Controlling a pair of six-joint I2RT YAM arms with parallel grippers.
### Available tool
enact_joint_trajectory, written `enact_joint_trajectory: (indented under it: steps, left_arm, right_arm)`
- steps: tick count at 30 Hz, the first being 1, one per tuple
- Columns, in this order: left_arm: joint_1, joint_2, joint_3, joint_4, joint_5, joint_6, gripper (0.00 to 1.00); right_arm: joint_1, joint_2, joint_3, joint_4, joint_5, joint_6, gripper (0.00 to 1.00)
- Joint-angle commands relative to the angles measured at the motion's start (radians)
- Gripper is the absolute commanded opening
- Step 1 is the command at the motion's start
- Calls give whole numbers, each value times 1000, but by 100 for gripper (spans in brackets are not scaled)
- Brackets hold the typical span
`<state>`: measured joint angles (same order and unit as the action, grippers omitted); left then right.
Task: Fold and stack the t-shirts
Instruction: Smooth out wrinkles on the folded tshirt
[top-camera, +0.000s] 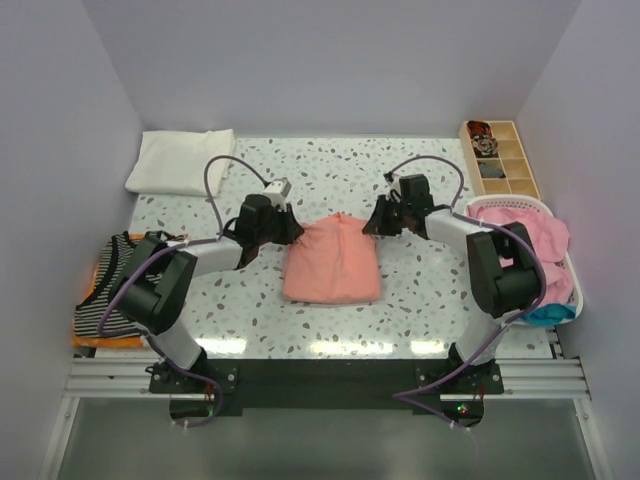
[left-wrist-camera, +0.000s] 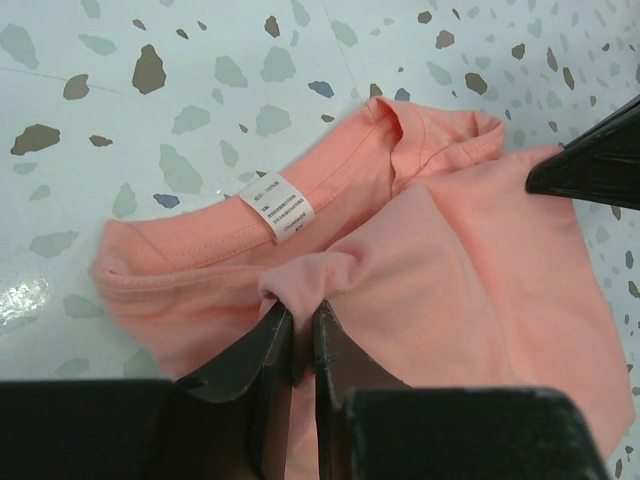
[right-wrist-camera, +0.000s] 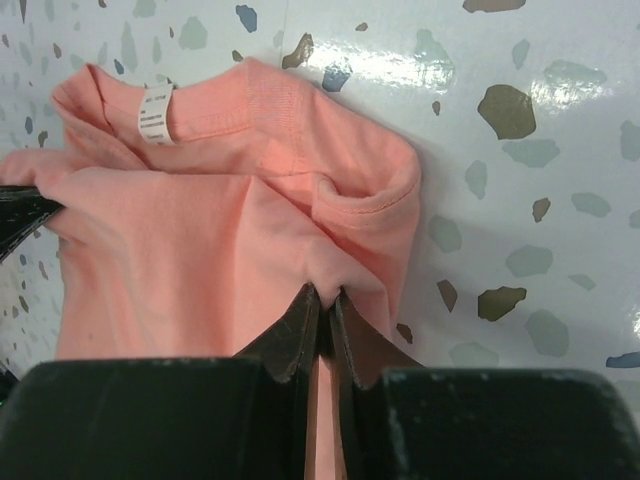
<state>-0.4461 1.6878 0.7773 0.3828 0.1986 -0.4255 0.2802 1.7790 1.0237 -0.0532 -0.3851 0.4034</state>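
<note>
A salmon-pink t-shirt (top-camera: 332, 262) lies partly folded at the table's middle, its collar end toward the back. Its white neck label (left-wrist-camera: 277, 205) shows in the left wrist view and in the right wrist view (right-wrist-camera: 155, 113). My left gripper (top-camera: 290, 229) is shut on a pinch of the shirt's cloth (left-wrist-camera: 305, 285) at the far left corner. My right gripper (top-camera: 372, 222) is shut on a pinch of cloth (right-wrist-camera: 328, 290) at the far right corner, beside the collar (right-wrist-camera: 370, 195). The right gripper's finger (left-wrist-camera: 590, 165) shows at the left wrist view's right edge.
A folded white tee (top-camera: 182, 161) lies at the back left. A black-and-white striped tee (top-camera: 112, 288) lies on an orange board at the left edge. A white basket (top-camera: 560, 290) at the right holds pink and teal clothes. A wooden compartment box (top-camera: 498, 157) stands at the back right.
</note>
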Motion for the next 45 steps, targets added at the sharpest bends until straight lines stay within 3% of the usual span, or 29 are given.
enact_joint_trajectory:
  steps: [1,11,21,23,26,27,29,31,33,38,41,45]
  left_arm:
    - [6,-98,11,4,-31,16,16]
    - [56,-281,-35,-117,-97,10,9]
    - [119,-114,-79,-33,-91,-36,6]
    - [129,-47,-73,13,-68,-47,6]
    - [130,-4,-75,56,-105,-67,13]
    - [133,-2,-87,71,-120,-74,30]
    - [147,-7,-90,76,-159,-81,49]
    - [158,-36,-95,61,-192,-75,54]
    - [167,-83,-105,35,-230,-59,65]
    - [187,-172,-95,-33,-271,-26,72]
    - [187,-223,-61,-61,-174,-6,72]
    - [159,-229,3,-61,75,2,67]
  right_arm:
    - [-3,-87,7,78,-37,-8,5]
    - [-3,-162,35,95,-5,-6,8]
    - [-4,149,258,177,-44,38,10]
    - [-4,219,291,199,-46,35,17]
    - [-6,244,300,301,-55,41,34]
    - [-6,253,302,331,-61,49,44]
    - [-15,247,309,340,-40,45,48]
    - [-27,214,299,351,-25,34,52]
    - [-42,176,283,345,-2,28,54]
    - [-79,96,247,285,29,-3,55]
    - [-78,56,207,274,-47,20,55]
    - [-35,49,210,225,-152,31,54]
